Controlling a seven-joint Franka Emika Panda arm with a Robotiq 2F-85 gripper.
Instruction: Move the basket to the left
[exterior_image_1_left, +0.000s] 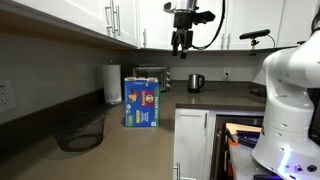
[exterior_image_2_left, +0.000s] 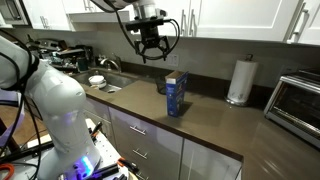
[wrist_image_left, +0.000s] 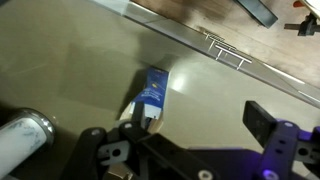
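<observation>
The jaws are held spread and empty, with the gripper (exterior_image_1_left: 181, 48) raised high above the counter (exterior_image_1_left: 140, 150). The basket (exterior_image_1_left: 80, 131) is seen near the box (exterior_image_1_left: 142, 102).

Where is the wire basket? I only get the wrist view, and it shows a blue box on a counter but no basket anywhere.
Observer: The basket stands on the counter in an exterior view, apart from the blue box and nearer that camera.
Operator: Is the claw close to it?
Observer: No. The gripper hangs high, level with the wall cabinets, and not over the basket.
Operator: What else stands on that counter?
Observer: A kettle, by the back wall.
</observation>
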